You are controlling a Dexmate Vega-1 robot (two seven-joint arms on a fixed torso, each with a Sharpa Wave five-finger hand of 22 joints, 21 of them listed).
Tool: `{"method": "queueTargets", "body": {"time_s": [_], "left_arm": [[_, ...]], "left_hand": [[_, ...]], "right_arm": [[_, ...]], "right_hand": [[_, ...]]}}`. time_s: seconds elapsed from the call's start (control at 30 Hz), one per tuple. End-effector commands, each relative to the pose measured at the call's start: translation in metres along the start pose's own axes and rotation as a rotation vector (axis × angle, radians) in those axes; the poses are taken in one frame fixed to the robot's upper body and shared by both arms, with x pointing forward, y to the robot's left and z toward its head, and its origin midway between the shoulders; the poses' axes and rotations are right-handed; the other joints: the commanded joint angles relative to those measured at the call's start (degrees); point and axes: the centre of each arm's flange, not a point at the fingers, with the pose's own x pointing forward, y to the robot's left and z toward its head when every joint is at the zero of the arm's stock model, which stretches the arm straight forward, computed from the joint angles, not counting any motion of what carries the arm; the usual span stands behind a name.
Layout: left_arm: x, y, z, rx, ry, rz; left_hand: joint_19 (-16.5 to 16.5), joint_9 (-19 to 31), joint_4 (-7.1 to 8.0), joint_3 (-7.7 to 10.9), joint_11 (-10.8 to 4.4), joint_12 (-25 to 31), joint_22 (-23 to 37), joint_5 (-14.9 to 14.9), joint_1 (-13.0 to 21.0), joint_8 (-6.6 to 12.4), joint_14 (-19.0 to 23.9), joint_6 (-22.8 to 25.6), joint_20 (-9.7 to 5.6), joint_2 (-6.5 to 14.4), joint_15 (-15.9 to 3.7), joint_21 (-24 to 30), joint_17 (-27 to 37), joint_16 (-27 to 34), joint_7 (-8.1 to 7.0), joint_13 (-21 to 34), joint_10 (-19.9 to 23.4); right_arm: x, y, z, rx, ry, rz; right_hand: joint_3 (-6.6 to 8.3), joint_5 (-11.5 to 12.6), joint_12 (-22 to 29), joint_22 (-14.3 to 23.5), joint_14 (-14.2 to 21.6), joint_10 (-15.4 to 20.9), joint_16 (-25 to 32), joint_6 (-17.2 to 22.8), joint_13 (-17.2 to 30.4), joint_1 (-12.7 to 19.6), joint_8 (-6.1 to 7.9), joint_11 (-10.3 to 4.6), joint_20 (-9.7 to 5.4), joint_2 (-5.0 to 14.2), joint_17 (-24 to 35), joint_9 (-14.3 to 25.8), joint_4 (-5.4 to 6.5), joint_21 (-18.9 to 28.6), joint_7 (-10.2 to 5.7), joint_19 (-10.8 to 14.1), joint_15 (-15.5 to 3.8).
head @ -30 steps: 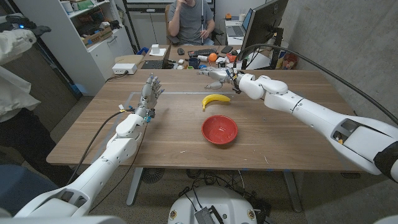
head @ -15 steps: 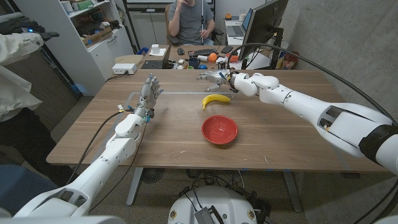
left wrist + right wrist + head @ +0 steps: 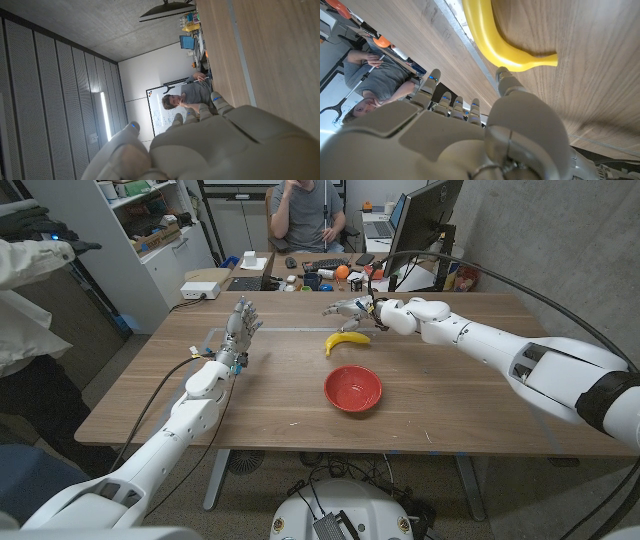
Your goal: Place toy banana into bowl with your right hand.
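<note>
Right hand [image 3: 347,307] poised just behind the toy banana [image 3: 345,340], its fingers [image 3: 334,308] spread and holding nothing; in the right wrist view the banana [image 3: 492,37] lies on the desk [image 3: 450,395] just beyond the fingertips [image 3: 451,102], apparently not yet touched. The banana rests flat on the wood, on the near side of the fingers, with the red bowl [image 3: 353,388] nearer still to the robot and standing empty. Judged from this layout, the task is at its approach stage: the grasp, the lift, the carry to the bowl and the release all remain to be done. Left hand [image 3: 240,326] is held level above the desk well off to the side, fingers apart and empty, taking no part. A person [image 3: 305,215] sits behind the desk. Compared with the earlier frames, the right hand has come down lower toward the desk, so that it now stands above and behind the banana's stem end; banana, bowl and left hand lie where they did
</note>
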Motion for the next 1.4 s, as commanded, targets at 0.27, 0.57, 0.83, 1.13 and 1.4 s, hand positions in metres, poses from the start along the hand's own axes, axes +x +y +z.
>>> {"method": "queueTargets", "body": {"time_s": [0.27, 0.57, 0.83, 1.13, 1.4], "left_arm": [[0.004, -0.005, 0.003, 0.005, -0.004, -0.015], [0.001, -0.003, 0.004, 0.005, -0.005, -0.007], [0.001, -0.001, 0.003, 0.003, -0.008, -0.001], [0.002, 0.001, 0.002, 0.009, -0.001, -0.001], [0.007, -0.001, 0.001, 0.005, 0.002, -0.013]], "left_hand": [[-0.2, 0.2, 0.10, -0.23, -0.10, 0.4, 0.2, 0.2, -0.3, 0.29, -7.5, -3.9, 0.06, 3.7, -0.12, -0.1, 0.3, 0.3, -0.16, 0.2, -5.3], [-0.1, 0.2, 0.10, -0.31, -0.08, 0.4, 0.2, 0.1, -0.4, 0.28, -7.5, -3.9, 0.08, 3.6, -0.12, -0.1, 0.3, 0.2, -0.17, 0.2, -5.3], [-0.1, 0.2, 0.10, -0.37, -0.10, 0.4, 0.2, 0.2, -0.4, 0.25, -7.5, -3.9, 0.13, 3.6, -0.12, -0.1, 0.3, 0.2, -0.19, 0.2, -5.3], [-0.1, 0.2, 0.10, -0.45, -0.10, 0.4, 0.2, 0.2, -0.4, 0.26, -7.4, -3.9, 0.15, 3.6, -0.12, -0.2, 0.3, 0.2, -0.23, 0.2, -5.3], [-0.1, 0.2, 0.10, -0.50, -0.06, 0.4, 0.2, 0.2, -0.4, 0.27, -7.4, -3.9, 0.11, 3.6, -0.17, -0.2, 0.3, 0.2, -0.20, 0.2, -5.3]], "right_arm": [[-0.002, 0.030, 0.009, -0.038, -0.052, 0.102], [0.004, 0.031, 0.017, -0.073, -0.075, 0.150], [0.009, 0.028, 0.020, -0.094, -0.096, 0.168], [0.019, 0.026, 0.026, -0.112, -0.091, 0.282], [0.020, 0.024, 0.023, -0.106, -0.100, 0.223]], "right_hand": [[1.03, 0.0, 0.0, 0.1, 1.6, 0.5, 0.6, 0.4, 0.1, 2.3, 0.14, -0.62, -1.21, -0.47, 0.0, 0.2, -0.25, -0.1, -0.29, 2.2, -0.90], [3.30, 0.1, -0.2, 0.1, 3.5, 0.6, 1.0, -0.8, 0.2, 5.9, -0.40, -1.22, -1.72, 0.24, 0.4, 0.3, -0.47, -0.6, -0.63, 3.6, -1.54], [5.22, 0.3, 0.3, 0.1, 4.6, 2.2, 1.1, 0.6, 0.3, 8.5, 0.15, -1.78, -1.82, 0.45, 0.7, 0.3, -0.51, -1.2, -1.74, 4.3, -2.02], [10.95, 2.4, 1.2, 0.2, 9.3, 6.3, 2.0, 4.5, 0.4, 15.6, 1.03, -3.07, -3.82, 0.93, 1.3, 0.3, -0.71, -2.0, -2.67, 7.9, -3.77], [14.92, 2.6, 3.3, 1.0, 19.7, 13.4, 4.2, 10.0, 0.9, 19.8, 2.37, -4.28, -7.63, -1.11, 2.7, 0.8, -0.13, 1.6, -1.76, 18.5, -7.45]]}}
